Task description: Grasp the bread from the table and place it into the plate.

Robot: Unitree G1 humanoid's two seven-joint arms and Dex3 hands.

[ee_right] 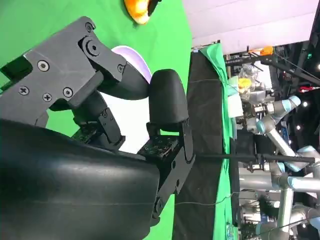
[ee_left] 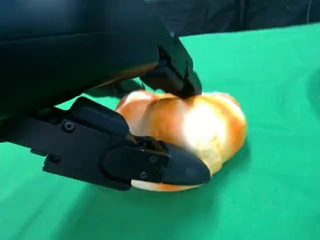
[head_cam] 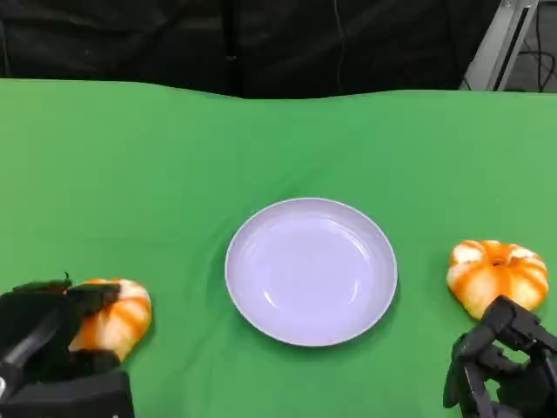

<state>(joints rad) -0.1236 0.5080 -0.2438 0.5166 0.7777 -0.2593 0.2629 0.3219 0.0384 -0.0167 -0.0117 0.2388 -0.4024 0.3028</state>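
Observation:
A white plate [head_cam: 311, 270] lies bare in the middle of the green table. An orange-and-white bread roll [head_cam: 117, 318] lies on the cloth at the near left. My left hand [head_cam: 48, 344] is closing on it. In the left wrist view the fingers [ee_left: 165, 167] stand on both sides of the roll [ee_left: 205, 125]. A second roll [head_cam: 496, 272] lies at the near right. My right hand [head_cam: 505, 366] hovers just in front of it, apart from it, fingers loosely bent and holding nothing. The right wrist view shows that hand [ee_right: 125, 115] with the plate [ee_right: 136, 59] beyond it.
The green cloth runs to the table's far edge [head_cam: 278, 91], with a black backdrop behind it. A metal frame leg [head_cam: 505, 39] stands at the far right. Bare cloth lies between the plate and each roll.

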